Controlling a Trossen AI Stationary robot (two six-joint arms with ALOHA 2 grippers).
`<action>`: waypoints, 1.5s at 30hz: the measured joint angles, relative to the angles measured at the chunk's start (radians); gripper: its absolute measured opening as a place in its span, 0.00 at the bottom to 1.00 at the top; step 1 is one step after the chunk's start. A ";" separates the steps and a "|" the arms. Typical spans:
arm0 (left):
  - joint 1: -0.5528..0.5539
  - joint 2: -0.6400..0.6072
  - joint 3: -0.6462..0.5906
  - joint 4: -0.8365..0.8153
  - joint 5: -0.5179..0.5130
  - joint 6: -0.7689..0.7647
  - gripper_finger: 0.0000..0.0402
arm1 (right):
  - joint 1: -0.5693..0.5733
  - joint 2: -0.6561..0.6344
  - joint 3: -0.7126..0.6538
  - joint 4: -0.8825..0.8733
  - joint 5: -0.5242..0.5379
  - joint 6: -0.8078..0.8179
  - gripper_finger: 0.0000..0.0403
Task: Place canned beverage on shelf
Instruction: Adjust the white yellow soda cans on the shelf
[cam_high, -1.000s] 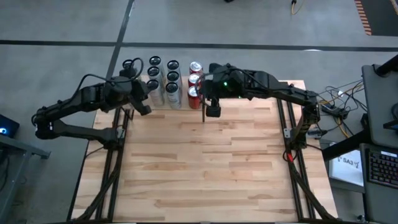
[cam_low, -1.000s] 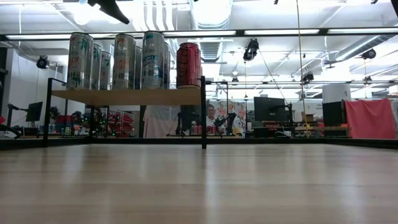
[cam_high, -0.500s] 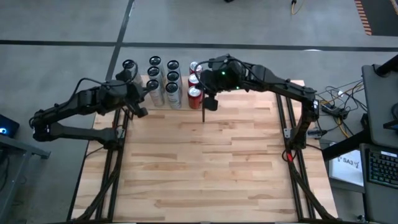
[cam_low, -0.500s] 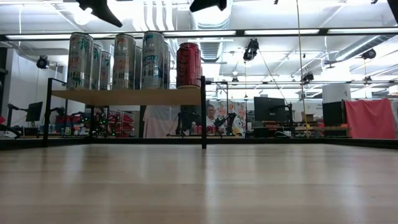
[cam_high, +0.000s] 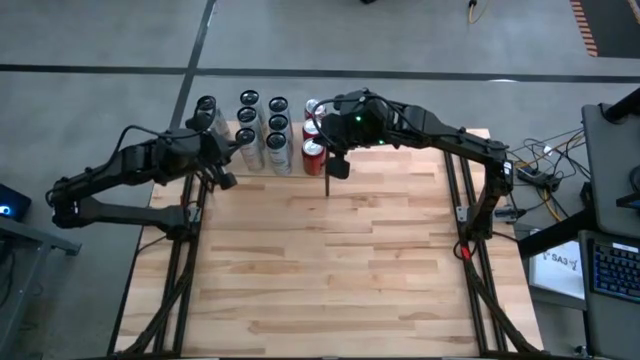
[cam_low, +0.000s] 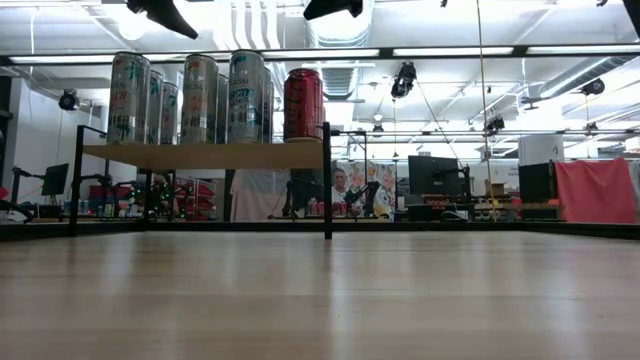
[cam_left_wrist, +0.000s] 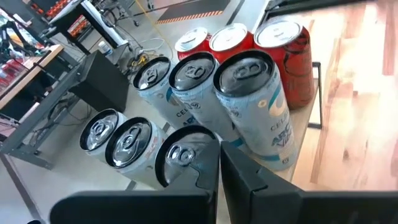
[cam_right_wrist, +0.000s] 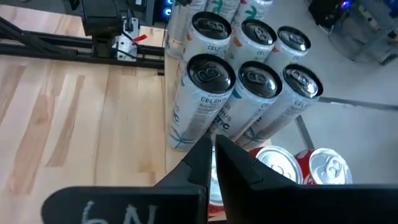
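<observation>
Cans already fill the shelf (cam_low: 205, 154) at the far edge of the counter (cam_high: 330, 260): pale ones (cam_high: 278, 128) in rows, red ones (cam_high: 313, 152) at the right end. Both grippers are clenched and empty, the right gripper (cam_high: 338, 167) just above the red cans, the left gripper (cam_high: 226, 181) beside the pale ones. I judge the placing finished; next both arms should retreat without touching any can

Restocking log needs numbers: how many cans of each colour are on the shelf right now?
Red cans: 3
Silver-white cans: 9 in view
Total: 12 in view
</observation>
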 joint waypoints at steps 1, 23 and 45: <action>0.000 0.005 0.000 0.008 0.000 -0.009 0.00 | 0.000 0.000 0.000 0.005 0.000 -0.013 0.03; 0.000 0.122 -0.016 0.134 -0.163 0.107 0.00 | 0.000 0.000 0.000 0.006 0.001 -0.087 0.03; 0.207 0.095 -0.007 0.261 -0.041 0.348 0.00 | -0.001 0.006 0.000 0.111 0.007 -0.082 0.03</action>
